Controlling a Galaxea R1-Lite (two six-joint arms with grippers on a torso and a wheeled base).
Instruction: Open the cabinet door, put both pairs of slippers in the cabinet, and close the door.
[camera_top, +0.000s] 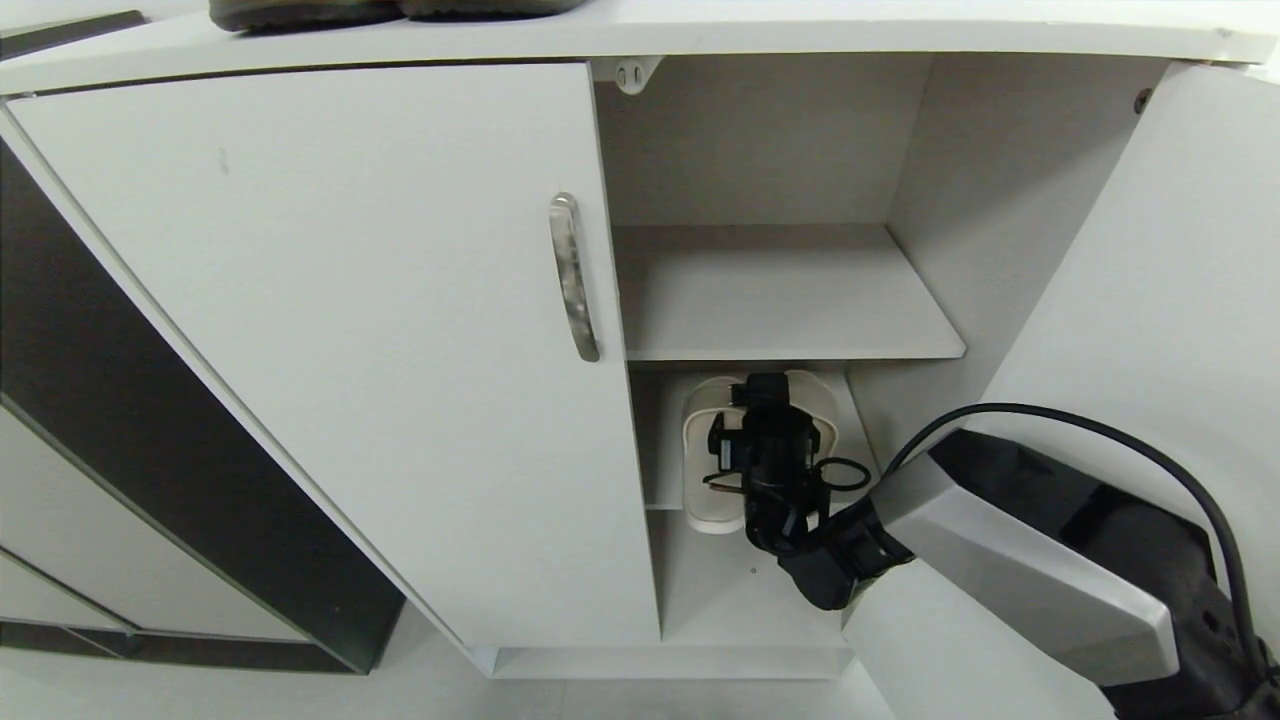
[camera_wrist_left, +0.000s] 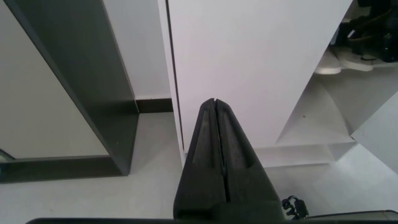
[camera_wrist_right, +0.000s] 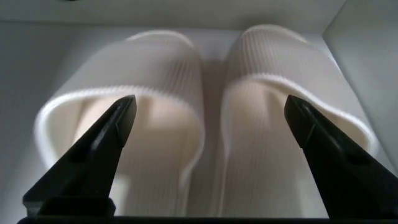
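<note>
A pair of cream ribbed slippers (camera_wrist_right: 155, 124) lies side by side on the cabinet's lower shelf, partly hidden behind my right arm in the head view (camera_top: 708, 470). My right gripper (camera_wrist_right: 210, 104) is inside the cabinet just above them, open, one finger over each slipper, holding nothing; in the head view it (camera_top: 765, 395) sits under the upper shelf. A dark pair of slippers (camera_top: 300, 12) rests on the cabinet top. The right cabinet door (camera_top: 1180, 250) stands open. My left gripper (camera_wrist_left: 214, 106) is shut and empty, low near the floor, facing the closed left door (camera_wrist_left: 249, 56).
The left door (camera_top: 350, 330) with its metal handle (camera_top: 573, 277) is closed. The upper shelf (camera_top: 780, 300) is bare. A dark panel (camera_top: 100, 400) stands to the left of the cabinet. Pale floor lies in front.
</note>
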